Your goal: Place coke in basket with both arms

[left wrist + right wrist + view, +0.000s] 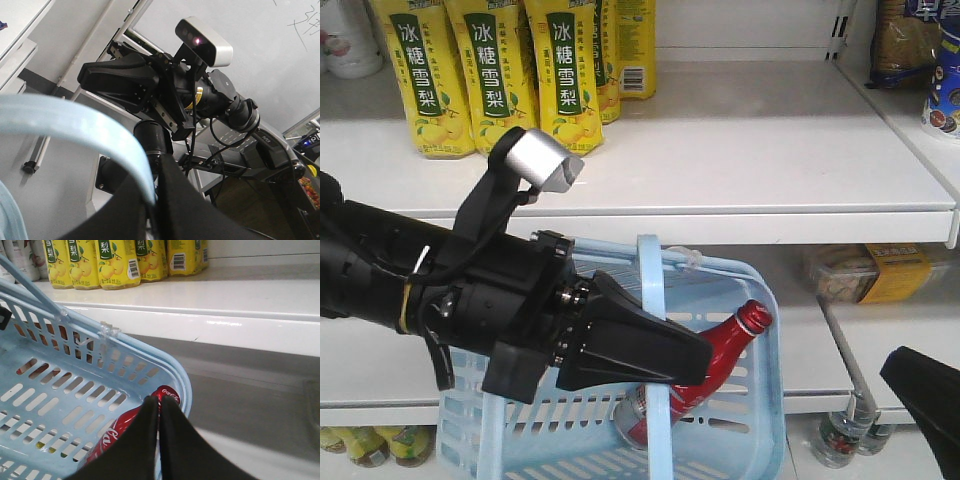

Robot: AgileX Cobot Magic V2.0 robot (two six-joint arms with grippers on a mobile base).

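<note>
Nearest, right wrist view: the right gripper (160,412) has its fingers pressed together with only a thin seam between them and nothing held. Just past its tips the coke (116,434) lies inside the basket (167,371), with its cap close under the corner of the rim. In the front view this gripper sits low at the far right, apart from the basket.

Next out, front view: the left gripper (698,350) reaches in from the left across the basket's open top. It is clamped on a flat strap handle (651,272), which rises above the wedge and drops below it. The left wrist view shows the same strap curving down into the black fingers. A silver-grey camera (546,160) sits on a bracket above the left wrist.

The coke is tilted, with its base down in the basket and its neck and red cap raised toward the right rim, just beyond the left gripper's tip. Cannot tell whether they touch.

Farthest: a white shelf (750,150) carries a row of yellow drink bottles (490,70).
</note>
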